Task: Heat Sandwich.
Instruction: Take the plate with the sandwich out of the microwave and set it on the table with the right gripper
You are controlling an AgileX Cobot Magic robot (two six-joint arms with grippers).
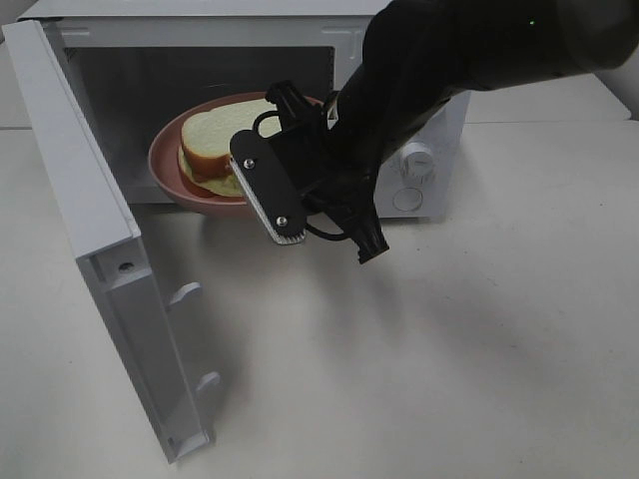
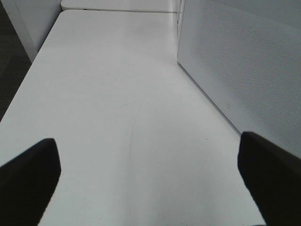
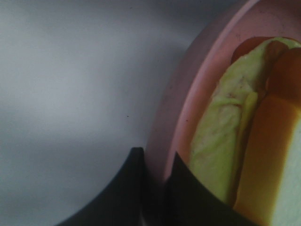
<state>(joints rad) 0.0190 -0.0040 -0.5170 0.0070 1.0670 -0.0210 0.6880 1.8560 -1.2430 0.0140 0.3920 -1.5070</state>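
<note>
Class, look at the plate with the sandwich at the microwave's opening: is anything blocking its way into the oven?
Nothing visible does. The door is swung wide open, and the plate with the sandwich already sits partly inside the microwave. The right gripper pinches the plate's rim.

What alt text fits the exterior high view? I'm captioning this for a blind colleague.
The right gripper, shut on the rim of a pink plate carrying a sandwich, holds it in the mouth of a white microwave whose door hangs open on the left.
</note>
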